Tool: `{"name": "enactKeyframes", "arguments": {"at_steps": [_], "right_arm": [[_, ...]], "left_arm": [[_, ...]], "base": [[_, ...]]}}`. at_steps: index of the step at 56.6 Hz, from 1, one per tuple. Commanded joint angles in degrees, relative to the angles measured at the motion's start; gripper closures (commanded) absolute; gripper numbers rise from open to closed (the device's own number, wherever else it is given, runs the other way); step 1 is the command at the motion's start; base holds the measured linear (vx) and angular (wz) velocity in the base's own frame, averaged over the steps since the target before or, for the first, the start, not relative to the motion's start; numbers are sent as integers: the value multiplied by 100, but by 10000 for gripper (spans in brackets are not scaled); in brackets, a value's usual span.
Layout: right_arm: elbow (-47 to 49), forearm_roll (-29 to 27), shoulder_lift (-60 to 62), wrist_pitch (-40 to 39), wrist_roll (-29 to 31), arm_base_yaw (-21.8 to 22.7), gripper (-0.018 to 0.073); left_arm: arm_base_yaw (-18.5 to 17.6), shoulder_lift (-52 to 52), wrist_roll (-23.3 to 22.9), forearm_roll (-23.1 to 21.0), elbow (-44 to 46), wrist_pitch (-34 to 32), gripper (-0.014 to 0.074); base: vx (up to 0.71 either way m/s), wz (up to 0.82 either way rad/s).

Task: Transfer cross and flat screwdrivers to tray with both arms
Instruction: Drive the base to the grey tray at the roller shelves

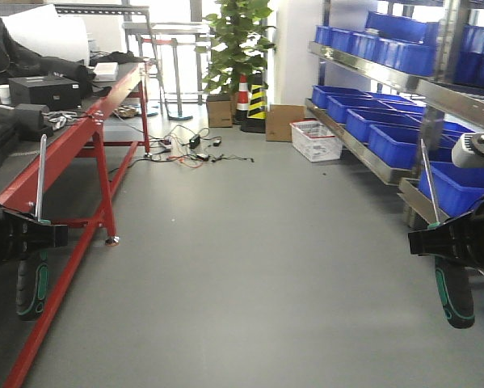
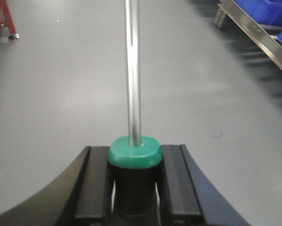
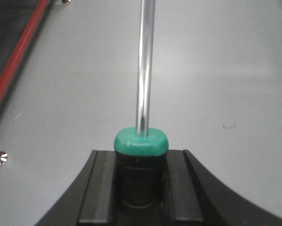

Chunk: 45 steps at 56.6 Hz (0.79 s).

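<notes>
— At the left edge of the front view, what is the left end effector doing?
— It pinches the left screwdriver near the top of the handle. The black-and-green handle hangs below the jaws, and the thin steel shaft stands nearly upright above them, leaning slightly right.
— Does the left wrist view agree?
— Yes. Both black fingers press against the dark handle from either side. The green collar sits just above them, and the shaft runs up out of the frame.
— And the other side?
— The right end effector is clamped the same way on the right screwdriver. Its handle hangs down and its shaft leans a little left as it rises. From the right wrist, the pads sit tight against the handle.
— Which is cross and which is flat?
— I cannot tell; neither tip shows clearly.
— Where are the two tools relative to each other?
— Well apart, at opposite edges of the front view, both in the air over the grey floor.
— What surrounds them?
— A red-framed table carrying dark gear runs along the left. Metal shelves with blue crates line the right. A leafy plant stands at the far end beside a striped cone.
</notes>
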State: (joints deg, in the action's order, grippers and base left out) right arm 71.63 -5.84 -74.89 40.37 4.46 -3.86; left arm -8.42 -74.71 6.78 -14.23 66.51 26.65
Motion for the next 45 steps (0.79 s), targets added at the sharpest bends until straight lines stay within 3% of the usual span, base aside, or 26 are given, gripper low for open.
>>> {"name": "enactKeyframes", "arguments": {"at_steps": [1, 45], "right_arm": [[164, -12, 183, -455, 14, 9, 568], [164, -17, 183, -460, 14, 9, 568]], "left_arm": [[-31, 195, -20, -92, 153, -494, 600], [-31, 195, -20, -92, 153, -488, 600]], "base": [[59, 21], [58, 6]]}}
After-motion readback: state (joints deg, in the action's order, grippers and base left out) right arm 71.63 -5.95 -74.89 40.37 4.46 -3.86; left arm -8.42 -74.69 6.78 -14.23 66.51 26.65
